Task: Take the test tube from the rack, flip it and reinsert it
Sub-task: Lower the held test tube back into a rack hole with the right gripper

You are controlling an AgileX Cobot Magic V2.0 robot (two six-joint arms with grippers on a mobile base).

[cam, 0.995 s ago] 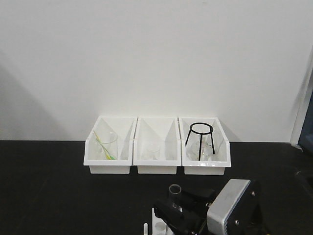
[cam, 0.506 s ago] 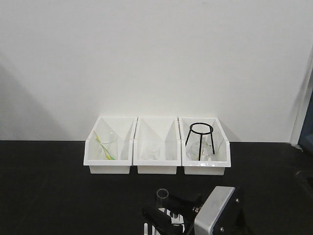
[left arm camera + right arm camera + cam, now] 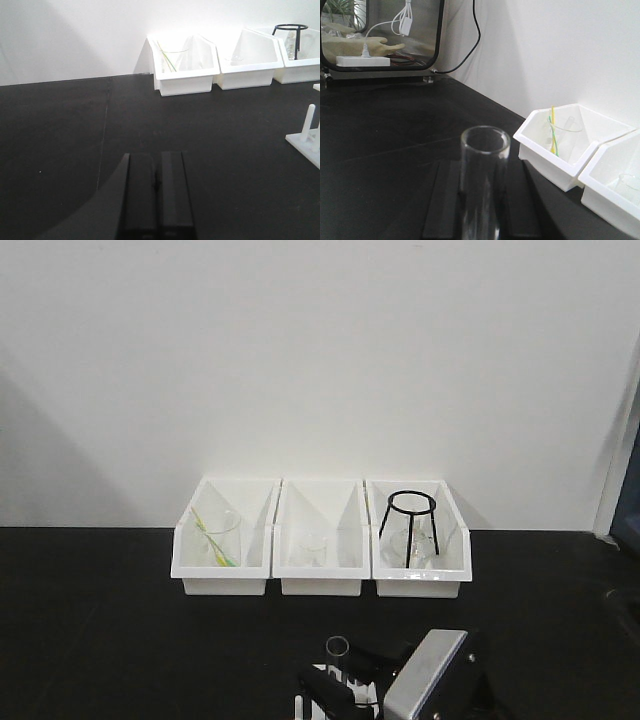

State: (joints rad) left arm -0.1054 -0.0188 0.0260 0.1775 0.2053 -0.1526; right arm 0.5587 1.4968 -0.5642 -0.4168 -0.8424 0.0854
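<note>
My right claw (image 3: 481,167) is pinching the tube (image 3: 482,190) between its two black pads, low in the centre of the wrist frame. The tube stands upright, open rim on top. In the front view it shows at bottom centre, just over the rack (image 3: 303,144); whether its foot sits in a hole I cannot tell. My left claw (image 3: 156,159) is pressed together, pad to pad, above the black table (image 3: 60,150). Three white bins (image 3: 320,586) line the wall behind.

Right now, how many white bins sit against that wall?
3, side by side: the left bin holds a beaker, the middle bin a small glass, the right bin a black ring stand. None seems hidden.
</note>
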